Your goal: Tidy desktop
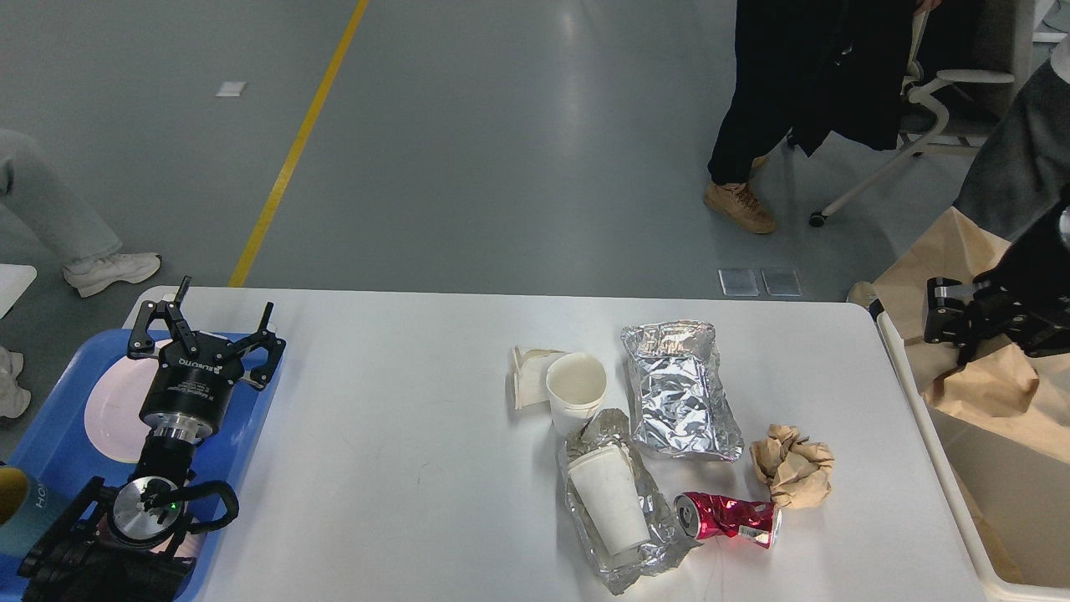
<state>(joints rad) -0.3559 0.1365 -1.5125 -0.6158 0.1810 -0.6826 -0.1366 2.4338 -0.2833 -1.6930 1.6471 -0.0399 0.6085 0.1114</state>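
The desktop [401,418] spreads between the two arms, littered right of centre with cups, foil and a crushed can. The left gripper [205,322] hangs with fingers spread above the blue tray [50,443] at the desktop's left end. The right gripper [953,313], beyond the right edge over the bin [936,435], pinches a brown paper bag [986,385].

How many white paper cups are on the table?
2. One cup stands upright, open end up, near the middle of the table. The other cup lies on crinkled foil just in front of it.
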